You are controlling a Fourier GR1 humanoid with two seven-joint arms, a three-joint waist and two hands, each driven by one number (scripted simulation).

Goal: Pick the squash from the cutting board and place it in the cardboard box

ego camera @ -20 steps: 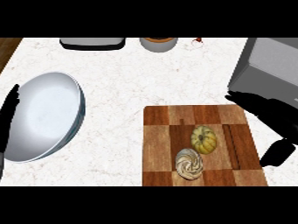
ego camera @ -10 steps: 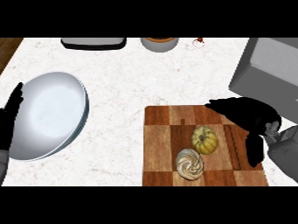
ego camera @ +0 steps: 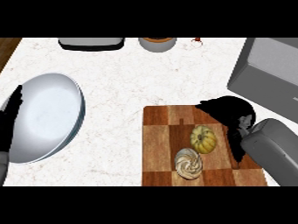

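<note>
The step in hand is the approach to the squash [ego camera: 203, 139], judged from the layout: nothing is held yet. The squash lies on the checkered cutting board [ego camera: 161, 148], right of its middle, with a pale swirled pastry [ego camera: 189, 163] just beside it on the near side. The right hand [ego camera: 232, 113] hangs over the board's far right corner, close to the squash but apart from it; its fingers [ego camera: 238, 151] are spread wide and curved downward, closed on nothing. The left hand [ego camera: 3, 127] rests open at the left edge, fingers straight, against the rim of a large white bowl [ego camera: 48, 116].

The next move calls for lowering the right hand over the squash and closing round it without disturbing the pastry, then carrying it to the box. A grey container [ego camera: 277, 76] stands far right on the counter [ego camera: 138, 83]; whether it is the cardboard box cannot be told.

Against the frame half a second earlier, the right hand has moved left and nearer the squash, its forearm further over the board. Squash, pastry, bowl and left hand are unchanged.
</note>
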